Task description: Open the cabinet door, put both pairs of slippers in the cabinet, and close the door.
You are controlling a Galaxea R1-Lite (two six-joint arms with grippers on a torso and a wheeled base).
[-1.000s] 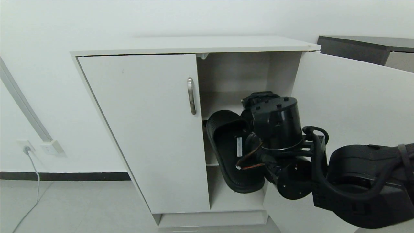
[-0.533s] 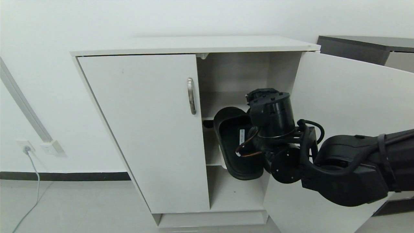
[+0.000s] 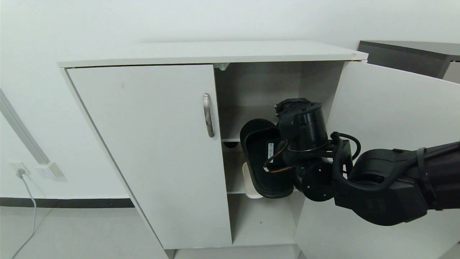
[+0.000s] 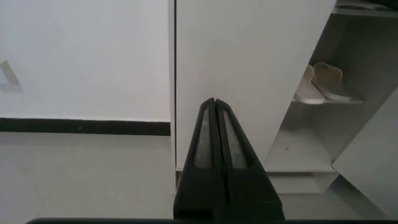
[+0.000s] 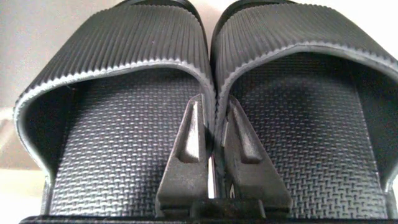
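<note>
At the head view's centre, the right gripper (image 5: 214,111) pinches the ribbed black rubber slippers (image 3: 264,163) by their adjoining straps in front of the smooth white cabinet (image 3: 215,54), right door (image 3: 388,118) open. The left gripper (image 4: 214,107), tapered fingers (image 4: 204,140) pressed together, is empty.

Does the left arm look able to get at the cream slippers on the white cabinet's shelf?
Probably not cleanly: the right gripper, clamped on the black ribbed slippers, crowds the white cabinet opening before the cream slippers.
</note>
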